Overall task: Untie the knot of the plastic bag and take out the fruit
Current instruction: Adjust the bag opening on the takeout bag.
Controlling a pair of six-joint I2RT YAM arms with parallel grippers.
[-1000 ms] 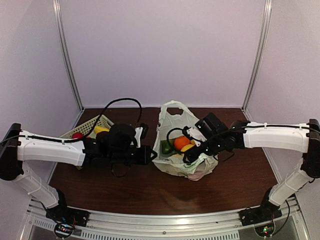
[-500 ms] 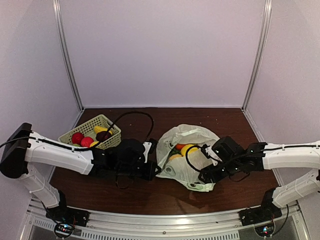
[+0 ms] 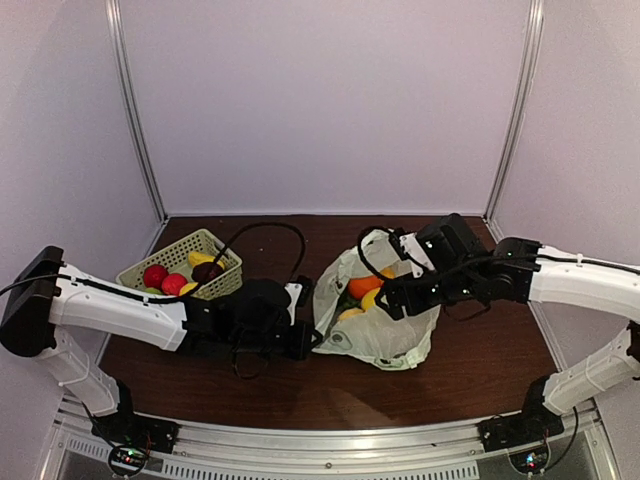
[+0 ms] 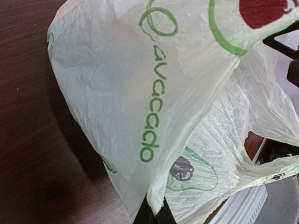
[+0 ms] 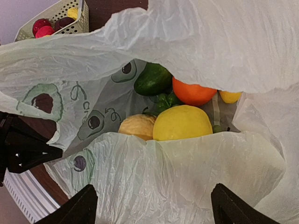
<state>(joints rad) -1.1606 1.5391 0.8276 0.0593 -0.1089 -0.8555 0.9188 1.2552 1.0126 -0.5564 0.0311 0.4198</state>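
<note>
The plastic bag [image 3: 385, 335] lies on the brown table with its mouth open; its knot is out of view. Inside it the fruit shows: a yellow round one [image 5: 182, 122], an orange one [image 5: 194, 91], a peach-coloured one [image 5: 137, 126] and a dark green piece [image 5: 153, 78]. My left gripper [image 3: 307, 340] sits low at the bag's left side, shut on a pinched fold of the bag [image 4: 159, 193]. My right gripper [image 5: 156, 210] hovers over the bag's mouth, open, with the near wall of the bag spread below its black fingers [image 5: 84, 205].
A pale green slotted basket [image 3: 205, 237] with red, yellow and dark fruit stands at the back left, also seen in the right wrist view as the basket [image 5: 81, 21]. White enclosure walls ring the table. A metal rail runs along the near edge.
The right gripper has risen from the bag's near side back over its mouth, opening slightly wider. The bag, slumped half a second ago, is lifted open again. The left gripper keeps its pinch.
</note>
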